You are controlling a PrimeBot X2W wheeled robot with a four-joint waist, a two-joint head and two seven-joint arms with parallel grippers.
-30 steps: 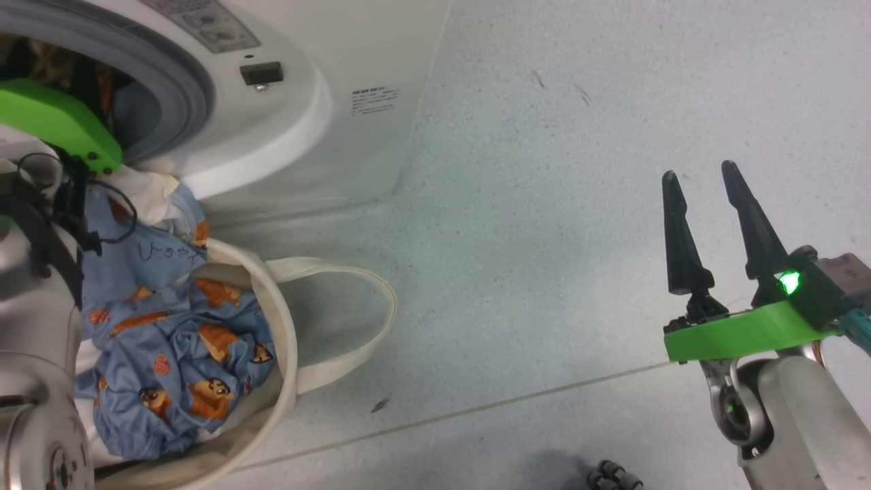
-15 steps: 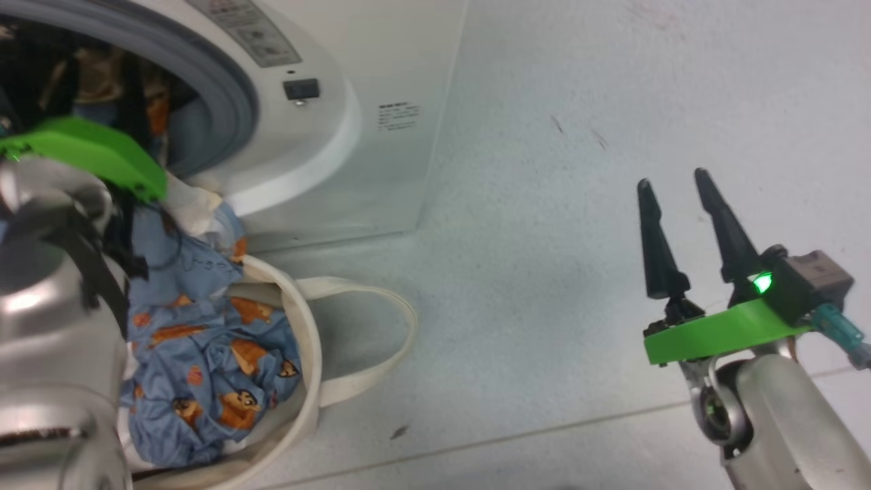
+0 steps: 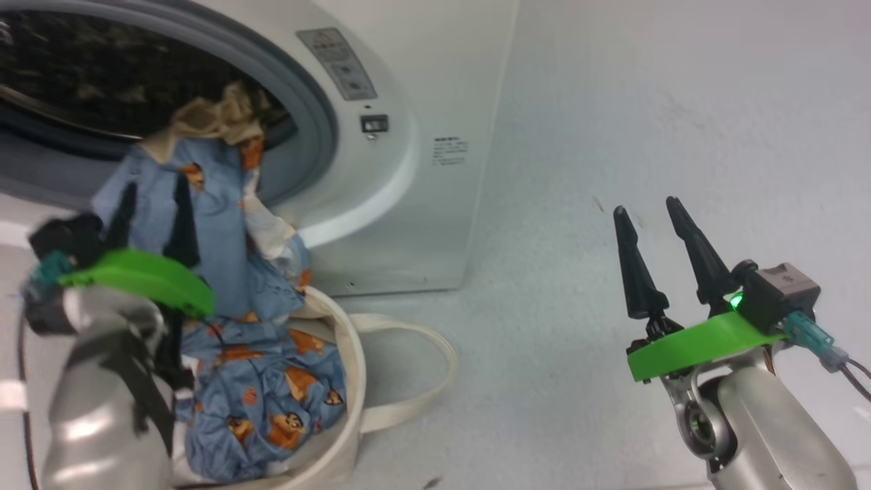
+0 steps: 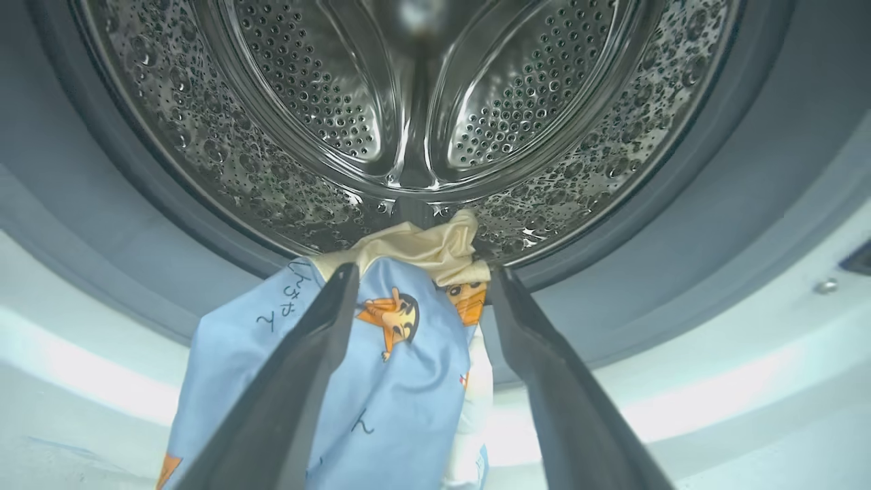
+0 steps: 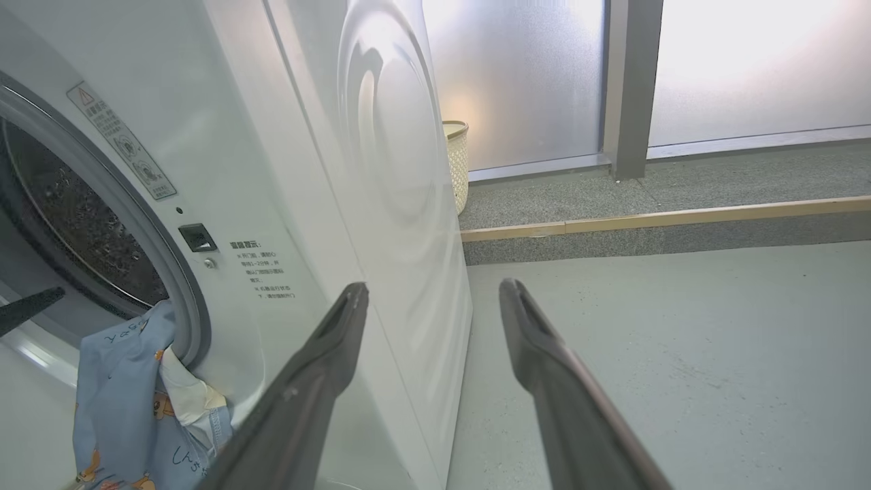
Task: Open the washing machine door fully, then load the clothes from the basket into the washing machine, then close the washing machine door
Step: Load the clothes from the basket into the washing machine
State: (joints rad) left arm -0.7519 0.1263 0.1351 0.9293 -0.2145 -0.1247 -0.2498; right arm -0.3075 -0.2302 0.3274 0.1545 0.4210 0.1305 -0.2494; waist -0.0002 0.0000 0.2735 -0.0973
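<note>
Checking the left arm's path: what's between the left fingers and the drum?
The clothes: blue bear fabric topped by a cream garment, draped over the grey ring, between the spread fingers of the left gripper and the drum. Left wrist view shows it.

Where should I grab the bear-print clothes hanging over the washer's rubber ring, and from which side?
Pinch the clothes at their bunched top, where blue and cream fabric gathers at the drum lip, coming straight in from the front. That fold looks thickest, and the open left gripper straddles it.
</note>
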